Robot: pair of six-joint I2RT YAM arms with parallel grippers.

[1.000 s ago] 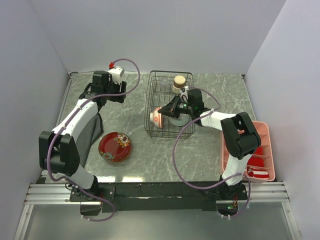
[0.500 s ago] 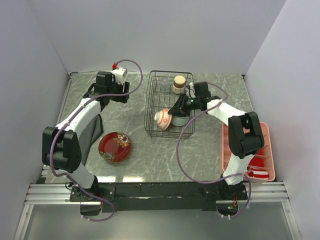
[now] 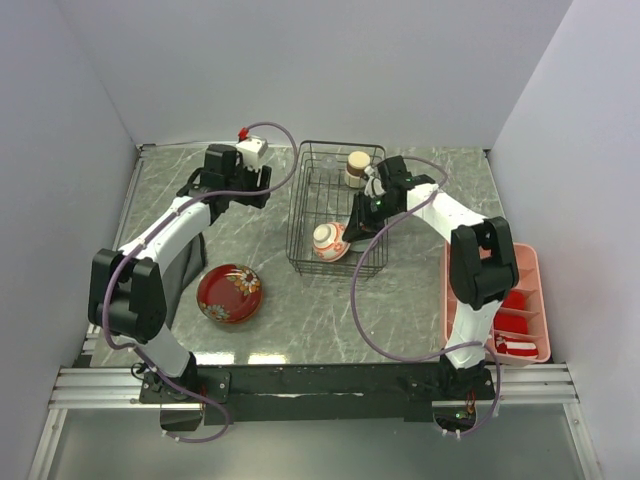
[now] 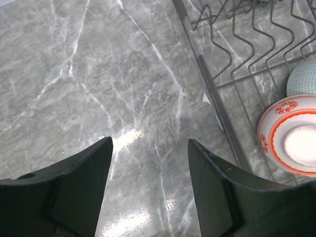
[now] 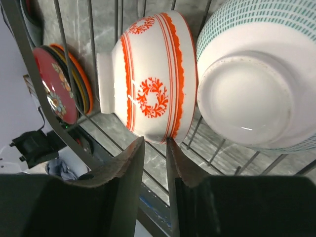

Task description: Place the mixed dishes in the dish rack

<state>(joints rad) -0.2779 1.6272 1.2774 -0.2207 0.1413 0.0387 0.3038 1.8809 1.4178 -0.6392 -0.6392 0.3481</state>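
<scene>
The black wire dish rack (image 3: 302, 200) stands mid-table. Inside are the tan cup (image 3: 357, 165), the reddish bowl with white base (image 3: 330, 241) lying on its side, and the mint-green bowl (image 5: 256, 74) beside it. My right gripper (image 3: 360, 222) reaches into the rack. In the right wrist view its jaws (image 5: 154, 141) stand a narrow gap apart with nothing between them, tips right under the reddish bowl (image 5: 148, 84). The red floral bowl (image 3: 230, 293) sits on the table left of the rack. My left gripper (image 4: 148, 143) is open over bare table by the rack (image 4: 217, 103).
A pink compartment tray (image 3: 528, 262) with red items stands at the right edge. A black cloth (image 3: 185, 265) lies under my left arm. Grey walls close in the table on three sides. Cables loop off both arms.
My right gripper moved toward the front right, and the reddish bowl shifted a little right to lie in the rack. My left gripper moved right toward the rack.
</scene>
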